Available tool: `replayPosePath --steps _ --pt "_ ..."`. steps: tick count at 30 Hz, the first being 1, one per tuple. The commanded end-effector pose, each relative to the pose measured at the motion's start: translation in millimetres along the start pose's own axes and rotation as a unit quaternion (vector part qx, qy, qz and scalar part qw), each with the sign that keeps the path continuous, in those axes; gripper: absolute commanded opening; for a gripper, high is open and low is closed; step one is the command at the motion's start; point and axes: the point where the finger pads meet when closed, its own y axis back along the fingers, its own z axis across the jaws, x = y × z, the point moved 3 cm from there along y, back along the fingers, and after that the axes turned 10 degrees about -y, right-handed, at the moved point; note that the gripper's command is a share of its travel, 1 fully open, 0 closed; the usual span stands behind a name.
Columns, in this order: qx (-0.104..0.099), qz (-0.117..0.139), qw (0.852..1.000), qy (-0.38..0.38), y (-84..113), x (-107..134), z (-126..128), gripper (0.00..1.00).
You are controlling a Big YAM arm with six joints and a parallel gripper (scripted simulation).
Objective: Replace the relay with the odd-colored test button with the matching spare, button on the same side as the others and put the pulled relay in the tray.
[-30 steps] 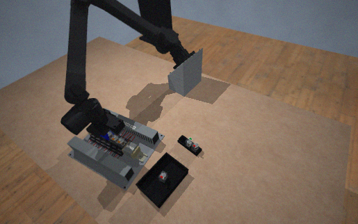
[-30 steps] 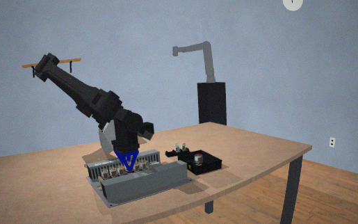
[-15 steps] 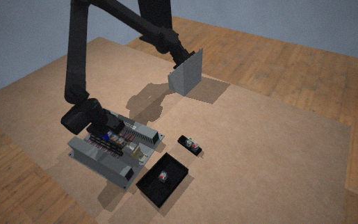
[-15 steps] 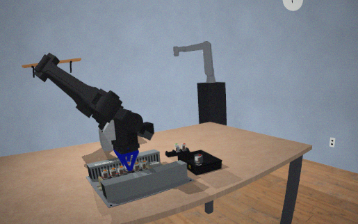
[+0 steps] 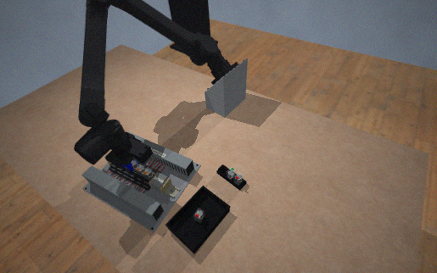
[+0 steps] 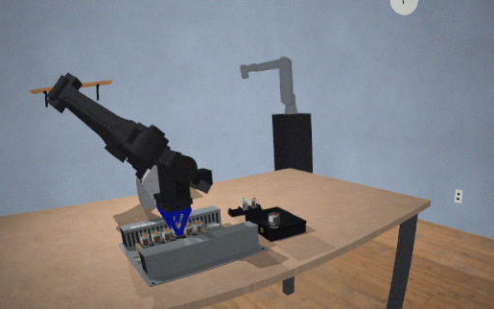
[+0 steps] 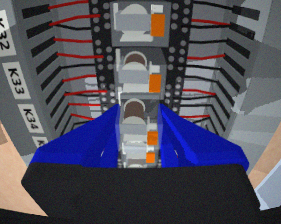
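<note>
My gripper [image 5: 129, 165] [image 6: 178, 233] [image 7: 139, 111] has its blue fingers down in the relay row and is shut on a clear relay with an orange button [image 7: 152, 138]. This relay stands in line with its neighbours, its button on the same side as theirs; its exact height is hard to tell. The other visible row relays [image 6: 145, 238] [image 7: 135, 75] have orange buttons too. A relay with a red button [image 5: 198, 215] [image 6: 273, 220] is in the black tray [image 5: 214, 203] [image 6: 284, 233], apart from its walls. The black spare holder [image 5: 222, 169] [image 6: 234, 211] carries one green-button and one red-button relay.
Grey wiring ducts [image 5: 124, 197] [image 6: 198, 251] run along both sides of the row, with red and black wires between. The tray lies just beyond the panel's end, with the spare holder near it. A grey angled panel [image 5: 226, 93] stands at the back of the table in the top view.
</note>
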Motion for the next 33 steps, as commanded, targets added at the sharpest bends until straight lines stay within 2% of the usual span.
replayPosePath --steps 1,33 --pt "0.024 -0.002 1.0 -0.01 12.4 -1.5 -20.8 0.0" --pt "0.025 -0.002 1.0 -0.011 12.9 -2.1 -23.4 0.0"
